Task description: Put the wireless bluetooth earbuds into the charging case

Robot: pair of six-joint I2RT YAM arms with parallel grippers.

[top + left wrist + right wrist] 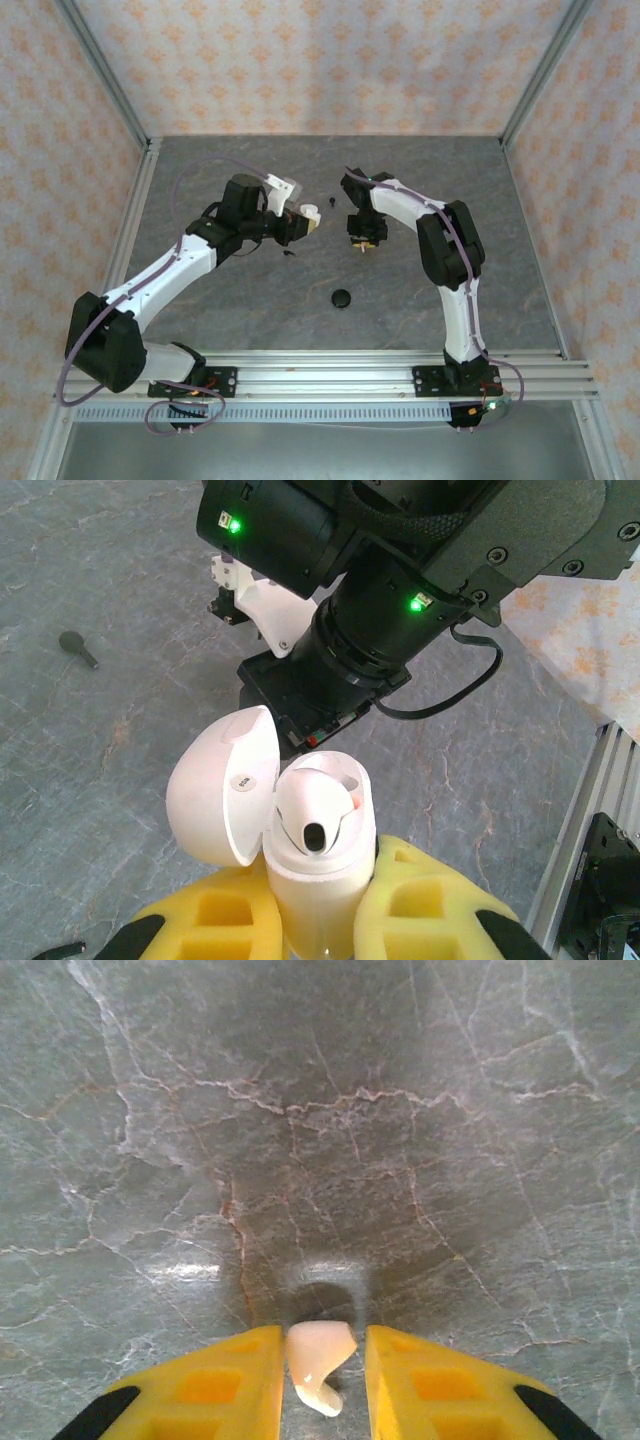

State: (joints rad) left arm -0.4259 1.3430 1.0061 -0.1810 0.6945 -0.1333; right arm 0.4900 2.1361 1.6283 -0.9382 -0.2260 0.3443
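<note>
My left gripper (320, 900) is shut on the body of a white charging case (318, 865), which it holds upright above the table. The case's lid (222, 785) hangs open to the left, and one white earbud (315, 810) sits in the case. In the top view the left gripper (303, 224) and the case (311, 214) face the right gripper (362, 242). The right gripper (318, 1350) points down close to the table. A second white earbud (320, 1352) is between its parted yellow fingertips. A black earbud (77, 648) lies on the table.
A round black item (342, 297) lies on the grey marble-patterned table (250, 310) in front of both grippers. Small black pieces rest near the left gripper (288, 253) and between the arms (331, 199). The right arm's wrist (380, 630) hangs just beyond the case. Metal rails run along the table's edges.
</note>
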